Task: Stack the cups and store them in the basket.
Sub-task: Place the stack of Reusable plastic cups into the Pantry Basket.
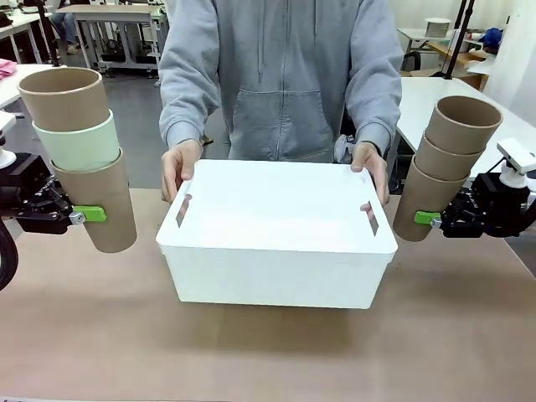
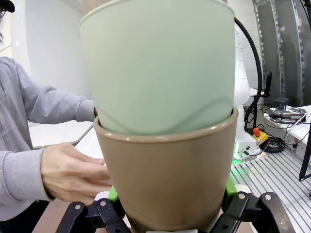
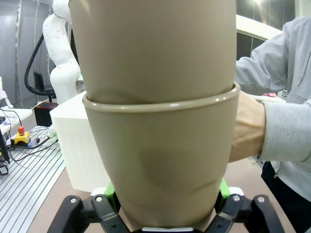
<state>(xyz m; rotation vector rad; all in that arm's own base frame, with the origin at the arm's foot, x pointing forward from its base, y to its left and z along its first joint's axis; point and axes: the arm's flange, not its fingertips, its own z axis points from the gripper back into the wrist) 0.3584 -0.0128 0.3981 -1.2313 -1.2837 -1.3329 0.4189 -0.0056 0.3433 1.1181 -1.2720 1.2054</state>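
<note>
A white rectangular plastic basket (image 1: 276,251) is held up over the middle of the brown table (image 1: 251,360), a person's hands (image 1: 180,167) on its far corners. Left of it, the left gripper (image 1: 92,213) clasps a brown-mint-brown stack of three paper cups (image 1: 84,159) by the bottom cup. Right of it, the right gripper (image 1: 424,219) clasps an all-brown stack of three paper cups (image 1: 445,167).

Plain brown cups (image 1: 459,126), one mint cup (image 1: 77,142) at upper left; white basket (image 1: 276,272); tan surface (image 1: 268,356); grey hoodie (image 1: 280,75).
</note>
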